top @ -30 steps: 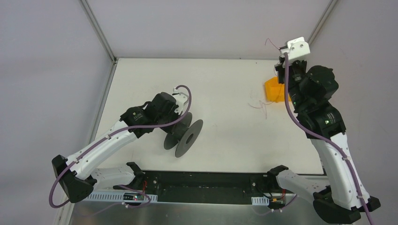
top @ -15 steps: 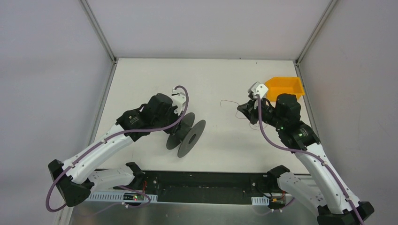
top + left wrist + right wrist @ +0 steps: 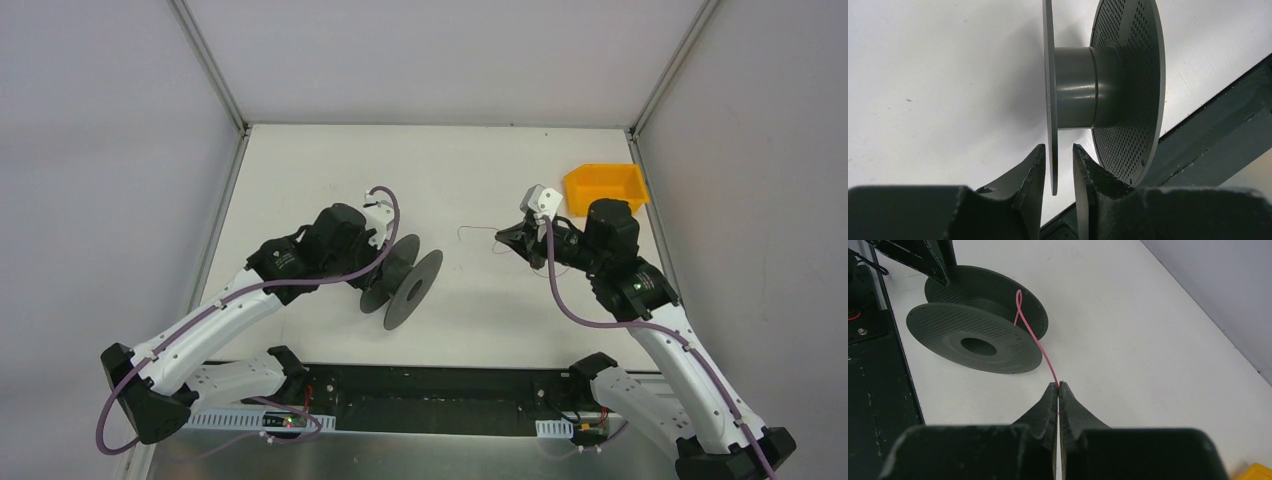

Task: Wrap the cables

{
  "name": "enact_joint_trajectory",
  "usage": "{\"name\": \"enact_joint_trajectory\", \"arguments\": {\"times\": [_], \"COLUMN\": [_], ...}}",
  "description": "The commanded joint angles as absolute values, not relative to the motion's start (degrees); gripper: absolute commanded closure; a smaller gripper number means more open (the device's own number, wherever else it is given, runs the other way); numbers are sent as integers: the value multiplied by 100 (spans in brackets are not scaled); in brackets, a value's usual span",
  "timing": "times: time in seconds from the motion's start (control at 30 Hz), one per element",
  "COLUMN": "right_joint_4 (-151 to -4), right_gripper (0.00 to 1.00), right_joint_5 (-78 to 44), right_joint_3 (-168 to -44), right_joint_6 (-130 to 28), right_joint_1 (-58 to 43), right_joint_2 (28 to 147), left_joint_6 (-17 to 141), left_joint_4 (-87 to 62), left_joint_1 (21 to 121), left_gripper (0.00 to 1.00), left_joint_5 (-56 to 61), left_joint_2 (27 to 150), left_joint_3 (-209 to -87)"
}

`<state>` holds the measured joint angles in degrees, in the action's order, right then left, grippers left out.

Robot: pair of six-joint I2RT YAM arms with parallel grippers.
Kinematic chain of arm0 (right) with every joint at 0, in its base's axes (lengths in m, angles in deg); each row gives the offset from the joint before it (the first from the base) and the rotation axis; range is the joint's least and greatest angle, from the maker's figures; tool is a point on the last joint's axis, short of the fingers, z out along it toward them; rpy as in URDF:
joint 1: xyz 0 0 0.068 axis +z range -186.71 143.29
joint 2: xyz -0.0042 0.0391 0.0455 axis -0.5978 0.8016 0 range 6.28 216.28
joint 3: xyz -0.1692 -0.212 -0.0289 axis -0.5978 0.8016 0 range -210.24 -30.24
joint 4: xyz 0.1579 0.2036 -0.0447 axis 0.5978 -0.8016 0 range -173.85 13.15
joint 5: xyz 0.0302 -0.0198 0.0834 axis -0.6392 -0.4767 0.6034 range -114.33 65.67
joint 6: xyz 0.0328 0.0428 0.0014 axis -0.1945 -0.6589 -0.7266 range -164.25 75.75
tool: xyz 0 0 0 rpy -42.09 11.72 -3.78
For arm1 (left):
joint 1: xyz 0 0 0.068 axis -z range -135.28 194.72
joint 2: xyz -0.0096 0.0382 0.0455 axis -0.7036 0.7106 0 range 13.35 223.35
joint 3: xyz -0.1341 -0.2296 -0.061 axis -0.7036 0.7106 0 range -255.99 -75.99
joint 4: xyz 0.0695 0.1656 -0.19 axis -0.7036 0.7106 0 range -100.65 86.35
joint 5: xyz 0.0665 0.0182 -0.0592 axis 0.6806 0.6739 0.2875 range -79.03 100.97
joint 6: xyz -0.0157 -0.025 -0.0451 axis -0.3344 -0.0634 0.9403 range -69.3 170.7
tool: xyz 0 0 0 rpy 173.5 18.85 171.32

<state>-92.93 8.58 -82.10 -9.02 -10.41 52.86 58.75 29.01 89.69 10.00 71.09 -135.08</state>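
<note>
None of the cable (image 3: 1035, 337) sits on the spool (image 3: 978, 337) yet. Its core (image 3: 1075, 92) is bare, so all the winding is left. The right gripper (image 3: 1058, 386) is clenched on one end of the thin pink strand, which arcs free above the desk (image 3: 450, 160) toward the spool, its looped tip just short of it. The right arm reaches high and leftward. The left gripper (image 3: 1058, 150) straddles one flange (image 3: 1049, 75); whether it clamps it, I cannot tell.
</note>
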Motion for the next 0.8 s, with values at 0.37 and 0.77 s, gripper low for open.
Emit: {"name": "enact_joint_trajectory", "arguments": {"times": [0.37, 0.77], "right_joint_4": [-9220, -8063], "right_gripper": [100, 100], "right_joint_5": [1304, 2546], "right_joint_3": [-8839, -8820], "right_joint_6": [-226, 679], "right_joint_1": [-1054, -1047], "right_joint_2": [5639, 6586], "left_joint_6": [4999, 4984], "left_joint_4": [2650, 2266], "left_joint_1": [8970, 8969], "left_gripper": [100, 99], "left_joint_5": [721, 479], "left_joint_2": [7441, 7426], "left_joint_3": [-13600, -13433]}}
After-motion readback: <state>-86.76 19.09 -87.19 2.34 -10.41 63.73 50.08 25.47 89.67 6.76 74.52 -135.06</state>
